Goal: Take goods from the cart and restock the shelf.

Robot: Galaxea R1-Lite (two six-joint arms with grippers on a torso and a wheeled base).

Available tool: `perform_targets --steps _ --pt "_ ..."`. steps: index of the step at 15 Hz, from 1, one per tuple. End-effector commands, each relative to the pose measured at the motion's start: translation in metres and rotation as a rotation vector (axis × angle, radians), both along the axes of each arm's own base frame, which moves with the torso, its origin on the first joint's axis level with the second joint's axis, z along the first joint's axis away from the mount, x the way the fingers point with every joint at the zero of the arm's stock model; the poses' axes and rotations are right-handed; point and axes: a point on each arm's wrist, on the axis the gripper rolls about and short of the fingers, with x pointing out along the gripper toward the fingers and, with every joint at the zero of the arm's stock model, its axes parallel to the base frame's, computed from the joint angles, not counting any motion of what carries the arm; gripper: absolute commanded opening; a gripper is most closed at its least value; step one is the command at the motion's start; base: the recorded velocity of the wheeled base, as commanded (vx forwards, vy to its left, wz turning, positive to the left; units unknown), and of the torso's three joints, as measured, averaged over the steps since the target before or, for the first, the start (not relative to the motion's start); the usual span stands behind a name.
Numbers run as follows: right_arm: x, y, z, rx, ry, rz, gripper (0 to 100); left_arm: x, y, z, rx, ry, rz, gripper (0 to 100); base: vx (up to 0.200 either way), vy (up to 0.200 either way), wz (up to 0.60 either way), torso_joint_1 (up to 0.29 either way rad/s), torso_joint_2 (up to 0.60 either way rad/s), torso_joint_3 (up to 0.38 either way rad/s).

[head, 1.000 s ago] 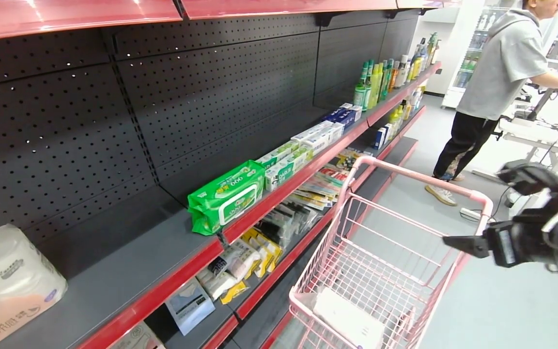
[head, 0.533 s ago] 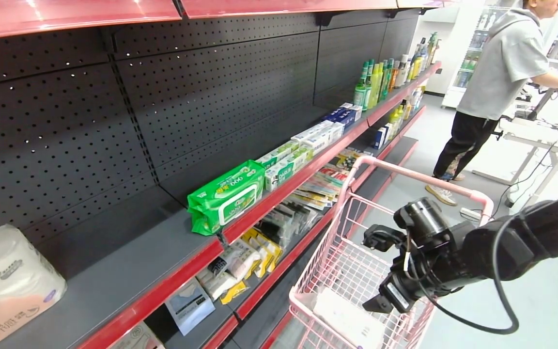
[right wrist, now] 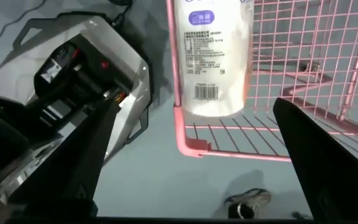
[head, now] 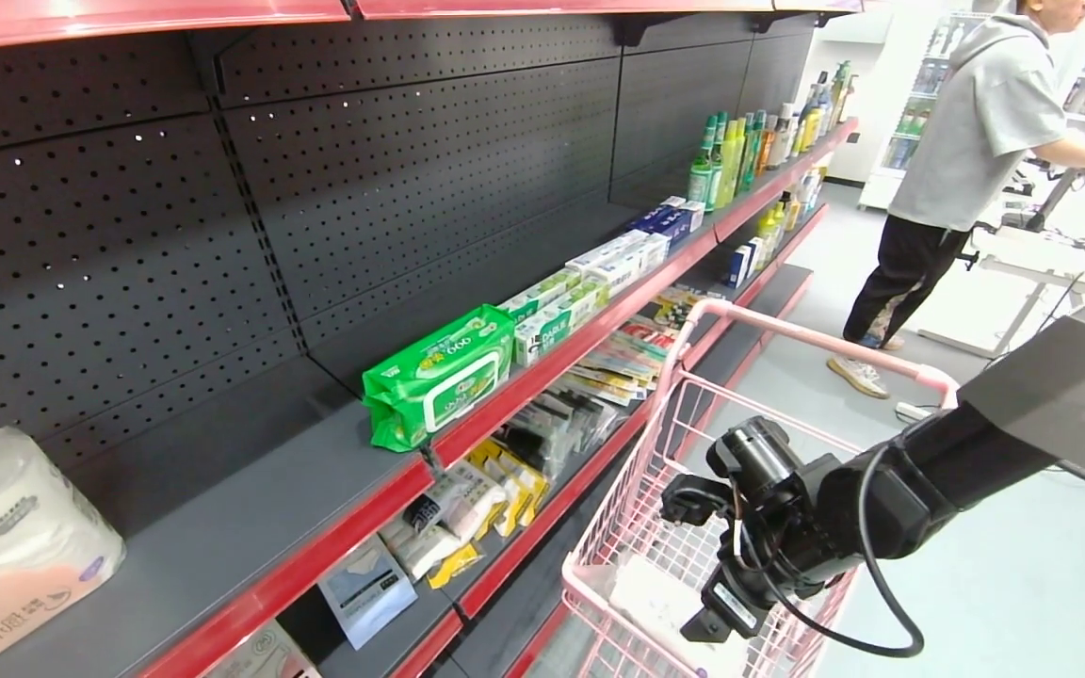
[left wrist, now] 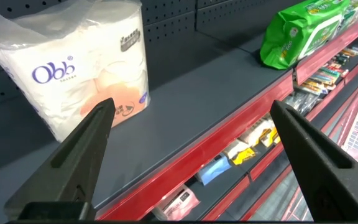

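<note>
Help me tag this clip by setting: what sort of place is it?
Probably a retail store aisle: long red-edged shelf with pegboard backing, stocked with a green wipes pack and bottles, plus a pink wire cart.

The right arm (head: 929,471) half hides the white pouch (head: 641,591); toilet-paper pack (head: 15,546) cropped.

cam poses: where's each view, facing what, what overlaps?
Head: on the head, looking down along the shelf and pink cart; right gripper over the cart.
Left wrist: faces the shelf, tissue pack and green wipes; left gripper open.
Right wrist: looks down into the cart at a white pouch; open fingers frame it.
Shared: head and left wrist, both packs; head and right wrist, the cart.
</note>
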Motion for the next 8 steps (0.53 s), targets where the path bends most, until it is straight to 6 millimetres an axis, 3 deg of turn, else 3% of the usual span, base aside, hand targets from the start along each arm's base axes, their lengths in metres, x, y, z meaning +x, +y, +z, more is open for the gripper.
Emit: perform_targets --steps 1,8 --pt "0.008 0.005 -0.013 -0.041 0.003 -0.004 100 0.0 0.0 0.0 0.0 0.001 0.0 100 0.0 0.0 0.0 -0.09 0.21 0.119" --pt "0.019 0.024 -0.033 -0.05 -0.003 0.037 100 0.0 0.0 0.0 0.0 0.001 0.0 100 0.0 0.0 0.0 -0.123 0.28 0.153"
